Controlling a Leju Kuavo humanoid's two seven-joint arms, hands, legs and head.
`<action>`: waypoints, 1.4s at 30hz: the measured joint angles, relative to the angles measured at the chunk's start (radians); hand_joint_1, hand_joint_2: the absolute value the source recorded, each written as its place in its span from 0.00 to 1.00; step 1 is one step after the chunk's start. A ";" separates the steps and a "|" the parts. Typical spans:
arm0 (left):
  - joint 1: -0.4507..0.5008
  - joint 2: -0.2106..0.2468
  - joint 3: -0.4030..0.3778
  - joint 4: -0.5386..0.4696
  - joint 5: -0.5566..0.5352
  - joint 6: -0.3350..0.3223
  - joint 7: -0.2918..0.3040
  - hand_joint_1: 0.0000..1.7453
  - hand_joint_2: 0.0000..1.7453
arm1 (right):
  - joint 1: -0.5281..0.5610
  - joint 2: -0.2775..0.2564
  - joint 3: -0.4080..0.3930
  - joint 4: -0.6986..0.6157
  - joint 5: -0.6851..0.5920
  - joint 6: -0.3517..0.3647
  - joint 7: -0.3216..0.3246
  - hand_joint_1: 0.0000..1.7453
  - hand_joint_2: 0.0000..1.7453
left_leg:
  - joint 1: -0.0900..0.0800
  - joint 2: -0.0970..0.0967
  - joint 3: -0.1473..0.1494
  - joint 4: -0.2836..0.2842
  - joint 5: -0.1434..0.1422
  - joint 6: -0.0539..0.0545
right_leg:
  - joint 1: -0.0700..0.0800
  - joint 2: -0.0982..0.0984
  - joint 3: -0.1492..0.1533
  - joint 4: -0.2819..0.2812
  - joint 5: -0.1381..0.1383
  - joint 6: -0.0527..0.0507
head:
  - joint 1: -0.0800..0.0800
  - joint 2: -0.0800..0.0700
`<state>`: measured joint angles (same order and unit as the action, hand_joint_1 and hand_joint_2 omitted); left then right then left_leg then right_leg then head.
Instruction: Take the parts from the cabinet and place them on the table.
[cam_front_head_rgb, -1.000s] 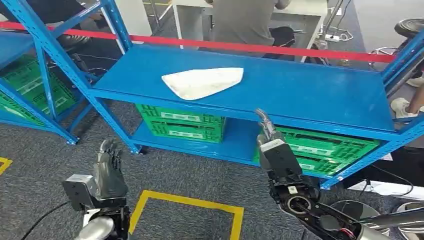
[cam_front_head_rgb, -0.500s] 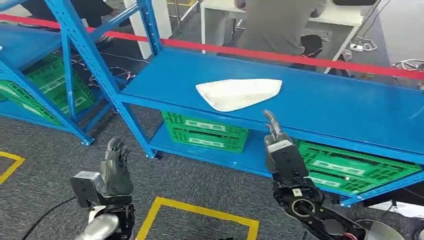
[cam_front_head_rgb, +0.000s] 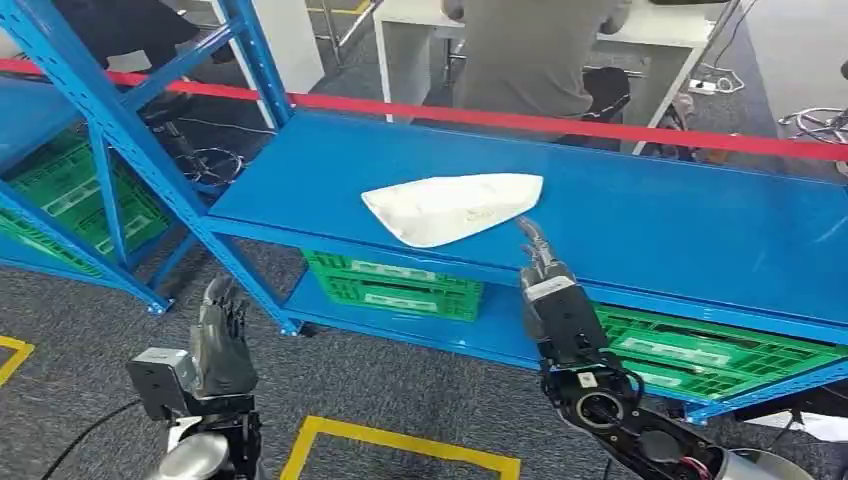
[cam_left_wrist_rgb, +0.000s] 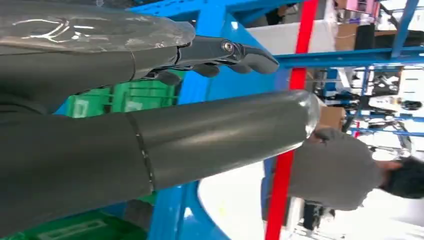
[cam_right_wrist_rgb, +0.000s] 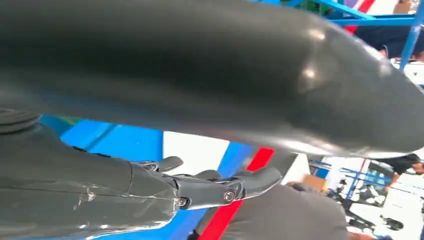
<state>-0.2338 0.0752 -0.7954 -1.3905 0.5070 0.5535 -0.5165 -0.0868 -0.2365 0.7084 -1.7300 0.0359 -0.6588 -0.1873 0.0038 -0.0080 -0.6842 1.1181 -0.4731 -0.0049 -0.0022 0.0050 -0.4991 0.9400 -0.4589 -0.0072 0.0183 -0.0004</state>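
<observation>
Blue shelf (cam_front_head_rgb: 650, 215) across the middle, red bar (cam_front_head_rgb: 560, 123) along its far edge. Green crates (cam_front_head_rgb: 395, 285) under the shelf top. On the shelf top, a white part (cam_front_head_rgb: 450, 207), lying flat near the front edge. Right hand (cam_front_head_rgb: 540, 275) just in front of the shelf, close beside the part, fingers straight and apart, holding nothing. Left hand (cam_front_head_rgb: 220, 340) low, well short of the shelf, fingers stretched out, empty.
</observation>
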 joint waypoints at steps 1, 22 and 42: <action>0.000 0.000 0.000 0.000 0.000 0.000 0.000 0.00 0.00 | 0.000 0.000 0.000 0.000 0.000 -0.001 -0.002 0.00 0.00 | -0.001 0.001 0.029 -0.090 0.068 0.006 | 0.000 0.000 0.013 -0.001 -0.010 0.004 | -0.004 0.000; 0.054 0.010 0.024 -0.027 -0.047 0.040 0.016 0.00 0.00 | 0.028 -0.045 -0.186 -0.077 0.305 -0.020 0.187 0.00 1.00 | -0.014 -0.005 0.137 -0.165 0.036 0.036 | -0.004 0.005 -0.057 0.006 0.047 0.048 | 0.037 0.000; 0.061 0.015 0.029 -0.042 -0.057 0.029 0.016 0.00 0.00 | 0.094 -0.106 -0.436 -0.203 0.492 -0.020 0.312 0.00 1.00 | -0.012 -0.003 0.145 -0.186 0.044 0.027 | -0.005 0.004 -0.056 0.005 0.043 0.032 | 0.002 0.000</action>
<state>-0.1727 0.0900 -0.7664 -1.4321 0.4501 0.5821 -0.5005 0.0070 -0.3422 0.2723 -1.9330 0.5280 -0.6790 0.1252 -0.0086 -0.0110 -0.5389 0.9326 -0.4291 0.0223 -0.0072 0.0090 -0.5555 0.9455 -0.4158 0.0250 0.0198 -0.0004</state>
